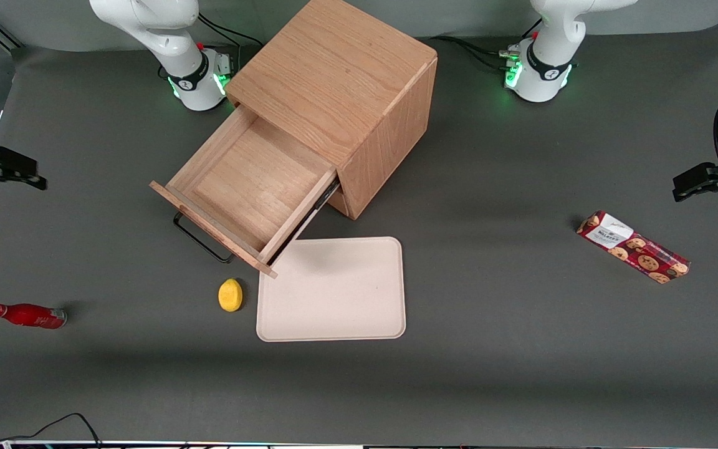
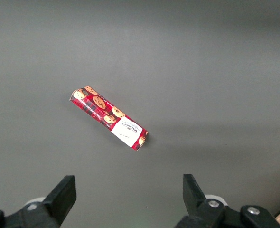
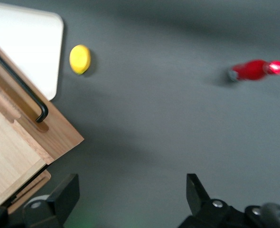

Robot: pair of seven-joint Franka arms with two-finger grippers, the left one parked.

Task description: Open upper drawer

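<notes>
Matt oak upper drawer [image 1: 253, 181], black metal handle [image 1: 200, 240], black claw [image 3: 130, 199] open beside it

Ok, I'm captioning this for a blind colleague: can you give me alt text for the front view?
The cabinet's upper drawer is pulled far out, showing nothing inside, its black handle facing the camera. The gripper is open and hangs off at the working arm's end of the table. Nearer the camera are a lemon and a tray.

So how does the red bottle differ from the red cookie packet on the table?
The small red bottle is rounded with a narrow neck, while the long red cookie packet is a flat-sided box printed with cookies. The bottle stands toward the working arm's end, near the open hand; the packet lies toward the parked arm's. Only the packet lies flat.
</notes>
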